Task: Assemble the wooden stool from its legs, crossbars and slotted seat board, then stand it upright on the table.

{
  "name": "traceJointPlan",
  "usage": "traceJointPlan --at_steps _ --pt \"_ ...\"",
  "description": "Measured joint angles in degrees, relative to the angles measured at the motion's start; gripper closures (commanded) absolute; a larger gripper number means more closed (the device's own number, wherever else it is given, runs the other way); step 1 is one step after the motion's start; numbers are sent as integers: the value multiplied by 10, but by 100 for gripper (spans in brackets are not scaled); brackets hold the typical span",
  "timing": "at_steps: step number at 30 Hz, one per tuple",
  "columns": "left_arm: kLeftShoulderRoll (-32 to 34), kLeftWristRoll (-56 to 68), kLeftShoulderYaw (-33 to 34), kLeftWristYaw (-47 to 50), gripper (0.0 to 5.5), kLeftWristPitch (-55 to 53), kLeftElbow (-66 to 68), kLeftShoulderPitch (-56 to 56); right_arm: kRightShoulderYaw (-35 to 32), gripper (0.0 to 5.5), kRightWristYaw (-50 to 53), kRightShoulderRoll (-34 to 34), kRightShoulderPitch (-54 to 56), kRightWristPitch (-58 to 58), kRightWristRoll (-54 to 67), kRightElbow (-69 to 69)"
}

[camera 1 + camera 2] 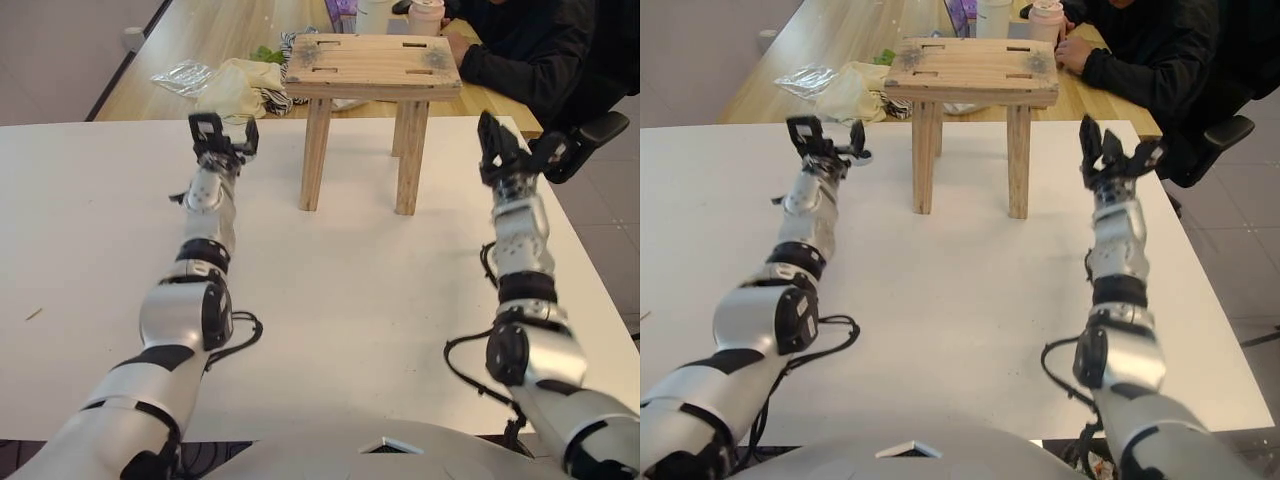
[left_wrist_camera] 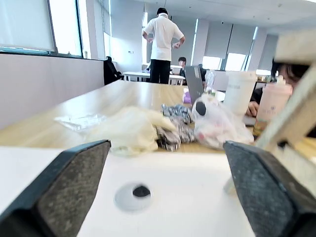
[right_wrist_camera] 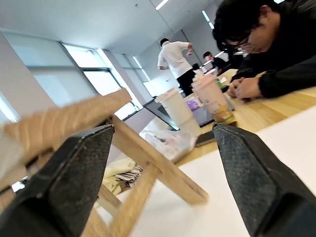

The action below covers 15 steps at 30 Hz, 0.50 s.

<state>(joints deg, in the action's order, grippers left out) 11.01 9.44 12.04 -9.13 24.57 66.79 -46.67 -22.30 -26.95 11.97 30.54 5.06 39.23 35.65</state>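
White table (image 1: 350,300) with the assembled wooden stool (image 1: 372,65) upright near its far edge

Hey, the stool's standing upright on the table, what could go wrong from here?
The wooden stool stands near the far edge of the white table, so a forward nudge could slide its rear legs over. The open left end effector and right end effector flank it; a sideways swing might tip it.
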Motion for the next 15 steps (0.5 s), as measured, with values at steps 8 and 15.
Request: traceJointPlan --at_steps 8,15 --pt "-48 -16 -6 41 131 8 -18 15 5 185 36 -13 -9 -10 -16 -55" --pt "-66 -55 -32 56 131 7 -3 -7 4 185 52 -23 -30 -35 -17 -102"
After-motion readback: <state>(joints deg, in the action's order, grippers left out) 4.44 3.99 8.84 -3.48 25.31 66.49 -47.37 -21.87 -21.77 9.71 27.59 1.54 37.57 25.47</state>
